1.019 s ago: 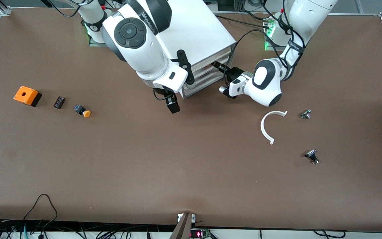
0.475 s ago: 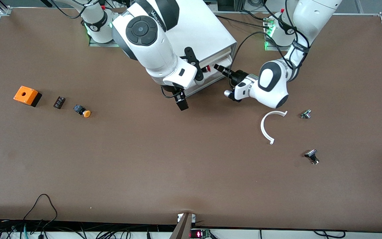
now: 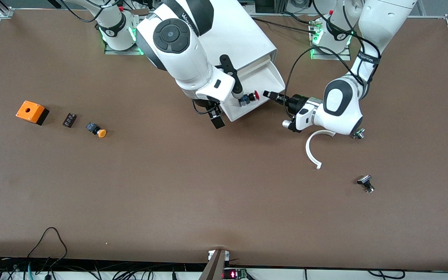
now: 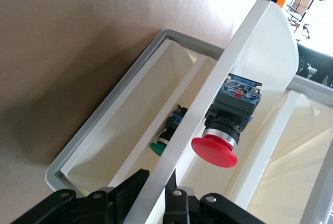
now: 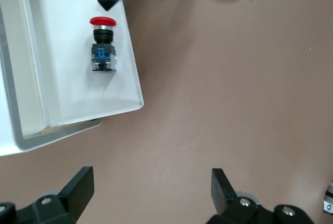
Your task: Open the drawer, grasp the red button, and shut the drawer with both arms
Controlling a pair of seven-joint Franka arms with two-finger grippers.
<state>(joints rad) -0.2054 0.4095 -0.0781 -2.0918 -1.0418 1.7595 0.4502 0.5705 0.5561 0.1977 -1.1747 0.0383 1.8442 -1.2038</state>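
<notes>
Red-capped button (image 3: 249, 97), white drawer (image 3: 265, 77)

an orange box with a hole (image 3: 32, 112) sits toward the right arm's end of the brown desk (image 3: 169, 186). beside it lie a small dark block (image 3: 69, 119) and a button with an orange-yellow cap (image 3: 96, 130). toward the left arm's end lie a white curved strip (image 3: 312, 152) and two small metal parts (image 3: 365, 183), well apart.

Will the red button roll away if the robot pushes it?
Probably a little: the button lies on its side in the drawer, and its round cap may roll. Its boxy blue body should stop it soon. It looks hard, not squishy.
</notes>
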